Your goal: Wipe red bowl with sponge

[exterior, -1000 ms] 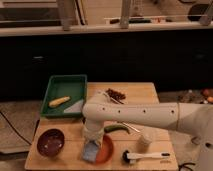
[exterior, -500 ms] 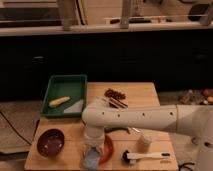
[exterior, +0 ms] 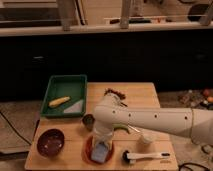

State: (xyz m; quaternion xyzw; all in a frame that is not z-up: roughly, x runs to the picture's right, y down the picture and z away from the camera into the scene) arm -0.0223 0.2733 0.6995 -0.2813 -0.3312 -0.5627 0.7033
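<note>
Wiping looks underway: tool (exterior: 101, 144) holds sponge (exterior: 100, 152) down inside red bowl (exterior: 90, 150), at six o'clock on table (exterior: 142, 95); rim remains.

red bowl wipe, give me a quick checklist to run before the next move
1. Sponge inside the red bowl: ok.
2. Gripper down over the red bowl, at the sponge: ok.
3. Jaws gripping the sponge: ok.
4. Maroon bowl apart from the red bowl, on its left: ok.
5. Brush lying clear to the right of the red bowl: ok.
6. Small dark cup close behind the red bowl, near the arm: not ok.
</note>
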